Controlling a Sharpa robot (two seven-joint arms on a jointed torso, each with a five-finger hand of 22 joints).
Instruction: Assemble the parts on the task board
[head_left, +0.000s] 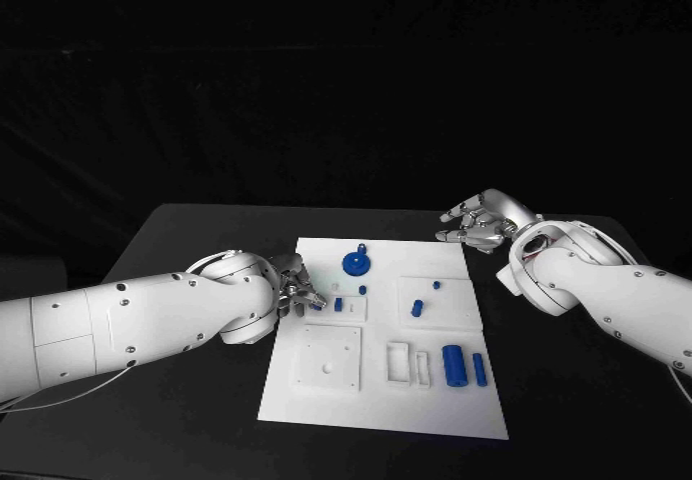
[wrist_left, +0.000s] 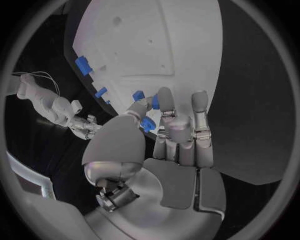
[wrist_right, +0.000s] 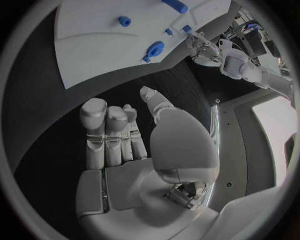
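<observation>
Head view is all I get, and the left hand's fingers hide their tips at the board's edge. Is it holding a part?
Observer: Yes, by the left wrist view. The left hand has a small blue part pinched between thumb and fingers, just off the board.
Operator: And the right hand? I only see its back, past the far corner.
Observer: The right wrist view shows its palm. The right hand holds nothing, fingers apart, over the bare table beside the board.
</observation>
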